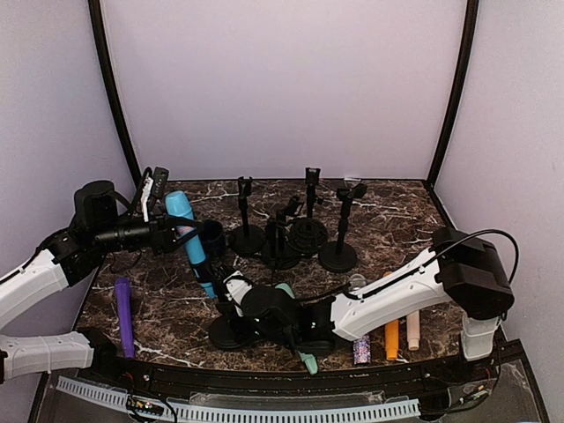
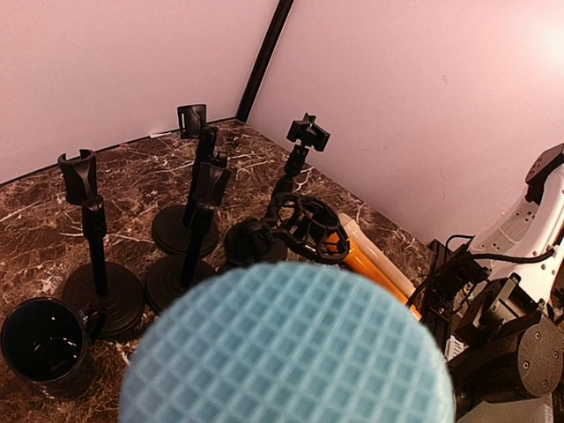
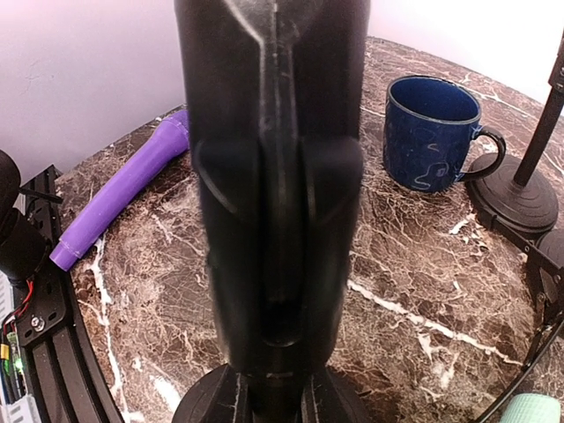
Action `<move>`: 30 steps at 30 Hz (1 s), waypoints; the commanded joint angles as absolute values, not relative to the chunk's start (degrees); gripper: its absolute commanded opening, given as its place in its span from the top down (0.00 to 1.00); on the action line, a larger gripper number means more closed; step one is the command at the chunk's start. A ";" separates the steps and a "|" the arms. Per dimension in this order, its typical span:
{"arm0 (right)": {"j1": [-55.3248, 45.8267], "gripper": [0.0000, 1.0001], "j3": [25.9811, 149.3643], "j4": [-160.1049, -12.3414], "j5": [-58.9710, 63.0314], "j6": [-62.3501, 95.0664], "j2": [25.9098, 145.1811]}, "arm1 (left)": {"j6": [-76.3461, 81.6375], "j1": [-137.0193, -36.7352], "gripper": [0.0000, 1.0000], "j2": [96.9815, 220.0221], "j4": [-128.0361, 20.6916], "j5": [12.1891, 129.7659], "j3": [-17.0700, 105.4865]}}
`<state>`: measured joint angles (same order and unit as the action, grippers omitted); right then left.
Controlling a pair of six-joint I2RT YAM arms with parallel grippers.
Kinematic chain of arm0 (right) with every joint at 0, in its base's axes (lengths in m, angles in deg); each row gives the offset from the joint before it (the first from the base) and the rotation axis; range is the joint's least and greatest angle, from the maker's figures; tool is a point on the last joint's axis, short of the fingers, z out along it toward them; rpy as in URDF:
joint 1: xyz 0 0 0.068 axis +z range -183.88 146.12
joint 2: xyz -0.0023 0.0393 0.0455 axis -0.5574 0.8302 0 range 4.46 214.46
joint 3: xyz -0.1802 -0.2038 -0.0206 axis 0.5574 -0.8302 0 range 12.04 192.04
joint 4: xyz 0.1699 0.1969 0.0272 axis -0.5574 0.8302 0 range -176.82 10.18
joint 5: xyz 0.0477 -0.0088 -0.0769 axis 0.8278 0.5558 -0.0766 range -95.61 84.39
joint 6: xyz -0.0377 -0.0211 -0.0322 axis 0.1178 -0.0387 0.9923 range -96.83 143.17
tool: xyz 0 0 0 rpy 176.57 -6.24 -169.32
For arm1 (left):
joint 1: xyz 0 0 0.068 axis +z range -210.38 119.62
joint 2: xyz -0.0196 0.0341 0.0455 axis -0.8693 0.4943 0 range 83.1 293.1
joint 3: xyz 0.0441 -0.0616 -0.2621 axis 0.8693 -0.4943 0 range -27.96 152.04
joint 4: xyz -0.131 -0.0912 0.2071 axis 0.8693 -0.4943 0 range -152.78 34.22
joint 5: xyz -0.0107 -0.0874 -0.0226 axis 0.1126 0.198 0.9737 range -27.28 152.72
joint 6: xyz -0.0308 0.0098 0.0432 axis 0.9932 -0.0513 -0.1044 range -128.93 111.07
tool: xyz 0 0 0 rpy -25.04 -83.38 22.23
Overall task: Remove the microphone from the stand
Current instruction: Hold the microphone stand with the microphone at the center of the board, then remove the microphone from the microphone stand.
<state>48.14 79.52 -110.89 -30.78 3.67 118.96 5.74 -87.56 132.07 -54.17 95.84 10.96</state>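
Note:
A light blue microphone (image 1: 187,231) is held tilted above the table's left side, head up and tail down towards the front. My left gripper (image 1: 174,236) is shut on its body. In the left wrist view its mesh head (image 2: 286,348) fills the bottom and hides my fingers. A black stand (image 1: 227,333) sits at the front left. My right gripper (image 1: 236,304) is shut on its post. In the right wrist view the stand's clip (image 3: 273,176) fills the centre and shows no microphone in it. The microphone's tail hangs just left of the clip.
A dark blue mug (image 1: 211,236) stands behind the microphone. A purple microphone (image 1: 123,315) lies at the left edge. Several empty black stands (image 1: 282,233) cluster at the back middle. Orange and cream microphones (image 1: 392,339) and a mint one (image 1: 304,357) lie at the front.

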 commanded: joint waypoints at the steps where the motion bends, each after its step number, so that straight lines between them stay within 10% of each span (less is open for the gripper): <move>1: 48.62 1.00 77.52 -111.78 -31.80 5.52 120.36 | 8.13 -87.70 1.00 131.00 -52.03 95.44 14.54; 30: 49.09 1.00 75.88 -104.97 -31.01 -3.83 121.71 | 0.24 -87.49 1.00 128.78 -52.06 91.99 20.16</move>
<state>48.97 78.49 -114.35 -32.16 1.48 119.36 2.46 -88.37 133.84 -67.00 90.92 19.11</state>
